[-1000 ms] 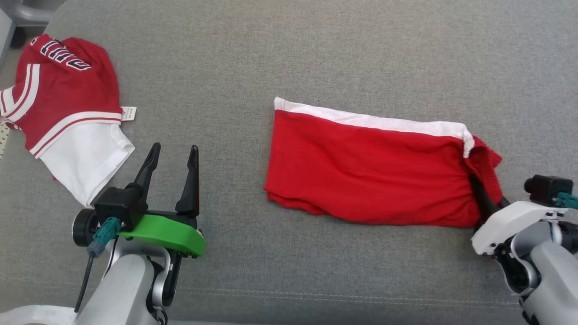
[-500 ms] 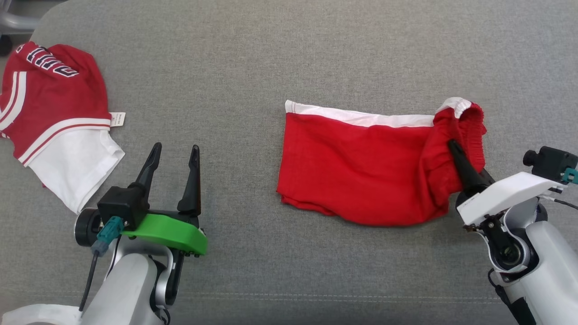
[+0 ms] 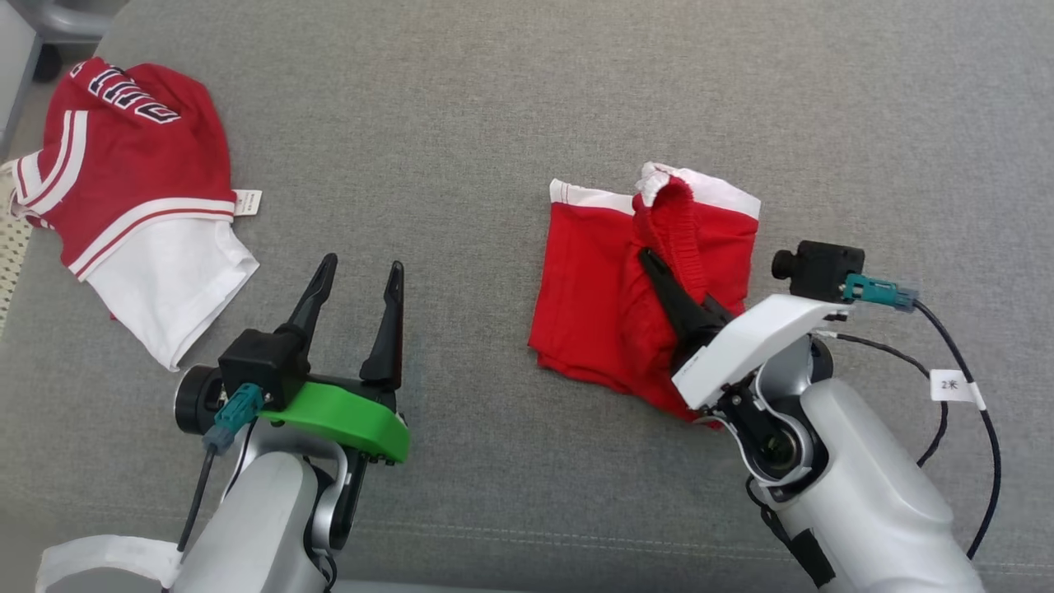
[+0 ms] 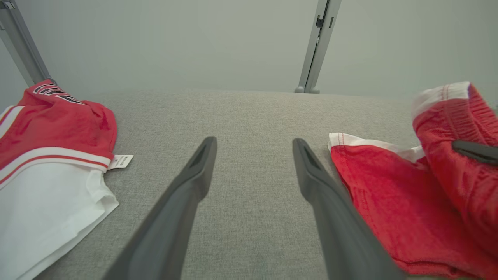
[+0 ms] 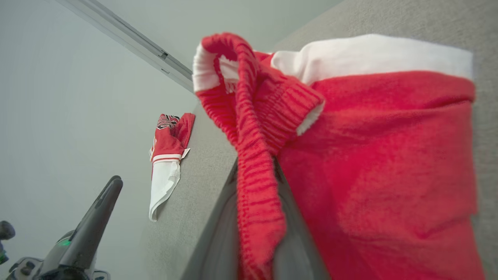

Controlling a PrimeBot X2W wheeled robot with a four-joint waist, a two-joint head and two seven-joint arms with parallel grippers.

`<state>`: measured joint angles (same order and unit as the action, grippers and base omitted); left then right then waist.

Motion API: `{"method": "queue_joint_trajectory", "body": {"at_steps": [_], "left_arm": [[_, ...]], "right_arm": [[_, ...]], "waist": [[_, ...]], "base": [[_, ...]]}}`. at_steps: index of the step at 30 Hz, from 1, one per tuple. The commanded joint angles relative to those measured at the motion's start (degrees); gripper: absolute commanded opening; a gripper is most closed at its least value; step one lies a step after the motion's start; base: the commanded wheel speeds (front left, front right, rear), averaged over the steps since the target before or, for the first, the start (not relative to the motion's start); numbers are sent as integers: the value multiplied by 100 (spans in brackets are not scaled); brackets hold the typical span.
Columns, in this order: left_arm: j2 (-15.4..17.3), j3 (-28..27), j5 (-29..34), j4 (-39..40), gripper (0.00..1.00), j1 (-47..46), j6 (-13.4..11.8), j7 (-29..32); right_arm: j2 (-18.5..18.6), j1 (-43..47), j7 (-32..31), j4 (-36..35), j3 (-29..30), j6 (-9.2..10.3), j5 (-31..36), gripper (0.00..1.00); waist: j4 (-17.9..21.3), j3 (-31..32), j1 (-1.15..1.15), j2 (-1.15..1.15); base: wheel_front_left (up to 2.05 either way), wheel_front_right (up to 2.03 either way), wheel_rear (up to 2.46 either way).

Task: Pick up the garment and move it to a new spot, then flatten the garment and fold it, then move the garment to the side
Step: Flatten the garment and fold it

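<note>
You see the right gripper (image 3: 655,263), clamped on the elastic waistband (image 3: 679,226), carried leftward over the red shorts (image 3: 589,305). A second ago the shorts lay stretched long. Now their right end is lifted and doubled back toward the left half, giving a much shorter outline. The head view itself has shifted slightly.

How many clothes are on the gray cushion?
2. The red shorts lie right of the middle, pinched by the right tool. The red-and-white shirt lies at the far left.
</note>
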<state>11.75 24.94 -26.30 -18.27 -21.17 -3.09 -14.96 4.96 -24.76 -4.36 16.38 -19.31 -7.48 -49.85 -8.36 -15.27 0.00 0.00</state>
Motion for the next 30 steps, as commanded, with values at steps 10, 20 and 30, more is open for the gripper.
{"method": "queue_joint_trajectory", "body": {"at_steps": [10, 20, 30], "left_arm": [[-227, -21, 78, -153, 100, -148, 141, -20], [-259, -136, 187, -221, 100, -93, 209, -20], [-118, -363, 229, -167, 100, 93, 139, -20]], "right_arm": [[-180, -582, 421, 1153, -441, -2, 37, 100], [-203, -691, 767, 770, -1327, -2, -169, 100], [449, -20, 1885, -74, -673, -1, 1344, 100]], "waist": [[-352, -71, 0, 0], [-233, -30, 0, 0], [184, 169, 0, 0]], "base": [[0, 0, 0], [0, 0, 0], [0, 0, 0]]}}
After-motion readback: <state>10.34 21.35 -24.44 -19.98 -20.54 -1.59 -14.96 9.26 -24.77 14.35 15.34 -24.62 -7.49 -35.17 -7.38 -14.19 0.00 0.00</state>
